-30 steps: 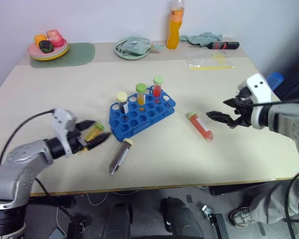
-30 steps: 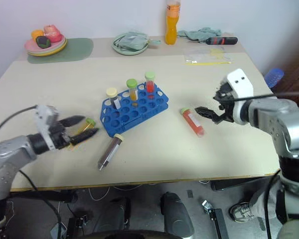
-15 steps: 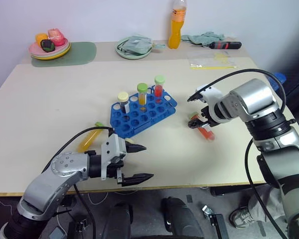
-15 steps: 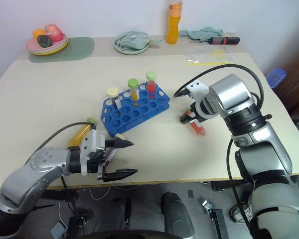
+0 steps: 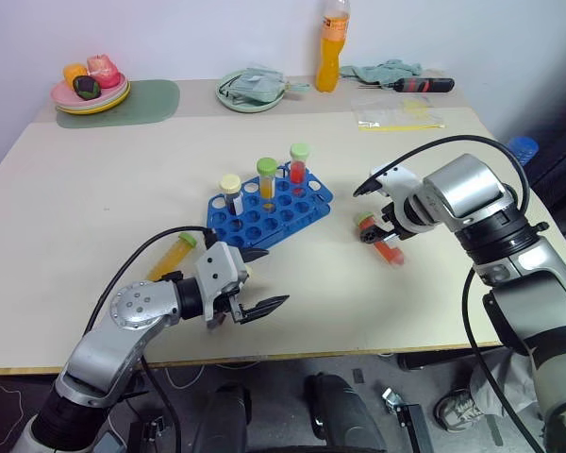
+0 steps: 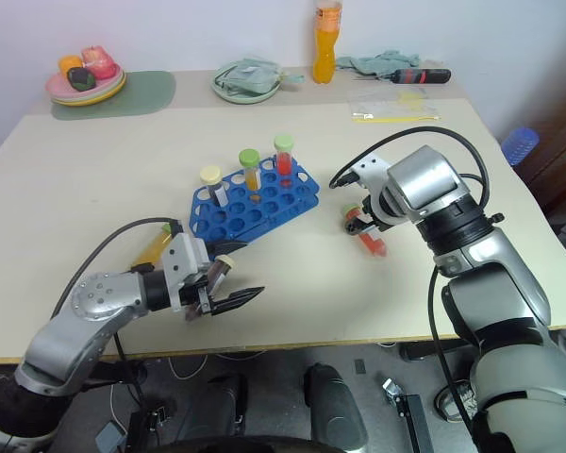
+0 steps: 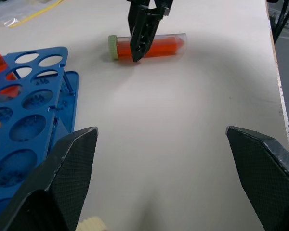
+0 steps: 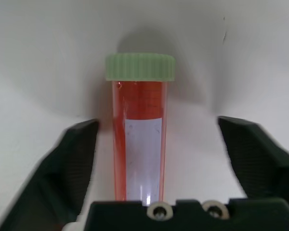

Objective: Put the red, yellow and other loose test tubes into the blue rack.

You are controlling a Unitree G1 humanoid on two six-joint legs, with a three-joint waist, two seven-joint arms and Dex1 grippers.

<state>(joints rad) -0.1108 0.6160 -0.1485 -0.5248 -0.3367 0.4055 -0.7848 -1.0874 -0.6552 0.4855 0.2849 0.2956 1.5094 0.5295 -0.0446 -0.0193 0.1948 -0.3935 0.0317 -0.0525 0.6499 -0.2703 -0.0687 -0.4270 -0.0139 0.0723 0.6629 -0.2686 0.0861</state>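
— Tubes first: where do we see the red tube [image 8: 138, 139]?

— Lying flat on the tabletop [image 5: 94, 170], between the fingers of our right gripper [image 8: 151, 159], which stand apart on either side without touching it.

— And our left gripper [image 5: 255, 281]?

— Spread wide, empty, pointing across the tabletop. The blue rack [image 5: 269, 212] sits just beyond it with three capped tubes upright; the yellow tube [image 5: 173, 257] lies behind it toward the arm's side, and a cream cap [image 7: 92, 224] peeks from under its fingers.
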